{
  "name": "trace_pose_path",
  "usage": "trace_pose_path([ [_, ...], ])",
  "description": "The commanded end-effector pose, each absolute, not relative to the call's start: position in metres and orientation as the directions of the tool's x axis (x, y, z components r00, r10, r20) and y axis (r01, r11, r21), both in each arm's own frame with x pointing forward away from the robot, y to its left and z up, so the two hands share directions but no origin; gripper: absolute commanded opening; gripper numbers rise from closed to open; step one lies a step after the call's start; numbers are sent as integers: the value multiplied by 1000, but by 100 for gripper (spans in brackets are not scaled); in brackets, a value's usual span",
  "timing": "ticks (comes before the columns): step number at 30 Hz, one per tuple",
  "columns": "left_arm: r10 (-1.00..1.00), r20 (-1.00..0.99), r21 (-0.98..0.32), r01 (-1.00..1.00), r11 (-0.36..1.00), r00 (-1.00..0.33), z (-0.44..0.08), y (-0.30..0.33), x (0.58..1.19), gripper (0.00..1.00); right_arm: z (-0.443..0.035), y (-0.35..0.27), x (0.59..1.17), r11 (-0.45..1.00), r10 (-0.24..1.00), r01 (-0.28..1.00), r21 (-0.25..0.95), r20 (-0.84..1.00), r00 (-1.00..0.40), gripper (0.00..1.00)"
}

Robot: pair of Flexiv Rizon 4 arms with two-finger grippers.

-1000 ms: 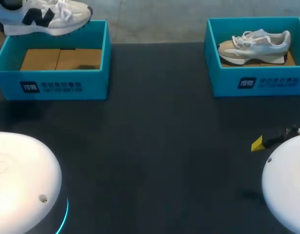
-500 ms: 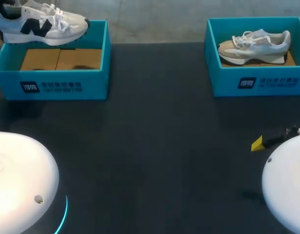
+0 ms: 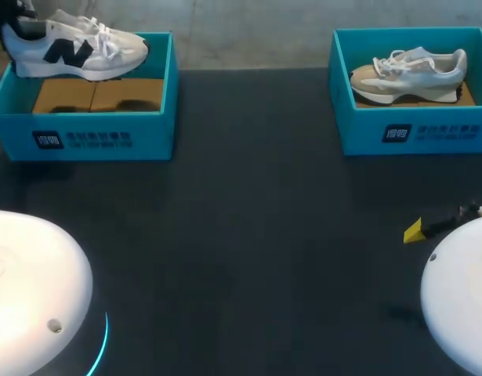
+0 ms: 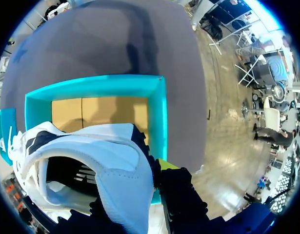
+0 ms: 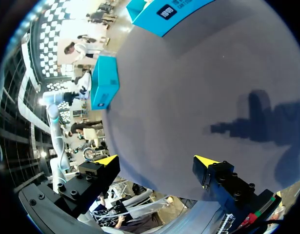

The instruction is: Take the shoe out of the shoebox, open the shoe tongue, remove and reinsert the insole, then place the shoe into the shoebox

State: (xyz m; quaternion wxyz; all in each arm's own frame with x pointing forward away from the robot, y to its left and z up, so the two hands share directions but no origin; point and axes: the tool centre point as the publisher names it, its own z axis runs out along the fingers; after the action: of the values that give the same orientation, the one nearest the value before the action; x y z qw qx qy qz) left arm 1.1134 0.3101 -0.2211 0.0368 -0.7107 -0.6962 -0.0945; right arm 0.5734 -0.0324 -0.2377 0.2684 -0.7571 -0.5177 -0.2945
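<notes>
Head view has the dark surface (image 3: 248,235) with a blue shoebox (image 3: 84,137) at its far left. The white shoe (image 3: 68,51) hangs above that box's back edge, clear of the cardboard floor (image 3: 99,94), heel toward the left arm. In the left wrist view the left fingers (image 4: 165,164) sit at the heel collar with only one yellow tip showing. Since the shoe is off the box, I judge them clamped on it. Held that far back, the toe will likely want to droop. I'd keep the sole level and clear the box walls before any sideways or downward move. The right fingers (image 5: 204,165) stand spread wide over bare surface, holding nothing, free to steady the toe.
</notes>
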Motion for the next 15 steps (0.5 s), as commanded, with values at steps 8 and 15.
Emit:
trace_pose_path([
  [8,981,193,65,998,-26,13,-237,304,1123,0,-234,-32,567,-328,628,940,-96,721,293,100],
  [15,974,224,79,996,-43,24,-241,304,1123,0,-234,-32,567,-328,628,940,-96,721,293,100],
])
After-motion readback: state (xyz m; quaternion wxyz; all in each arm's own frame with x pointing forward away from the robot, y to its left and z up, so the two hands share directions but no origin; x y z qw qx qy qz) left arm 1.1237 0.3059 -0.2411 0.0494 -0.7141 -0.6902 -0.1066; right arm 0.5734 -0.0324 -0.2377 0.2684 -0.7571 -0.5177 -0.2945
